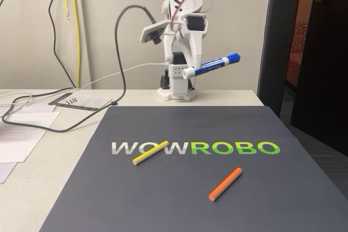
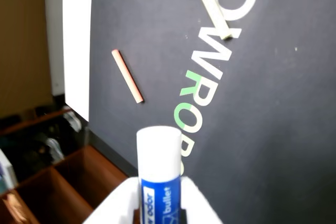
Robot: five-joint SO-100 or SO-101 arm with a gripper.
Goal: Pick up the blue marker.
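Hanging up near the top centre of the fixed view, the thick blue-capped marker with the white barrel is off the mat, clenched in the white two-finger gripper, cap tilted up-right. Below on the dark WOWROBO mat lie a thin yellow stick and a thin orange stick, well apart.
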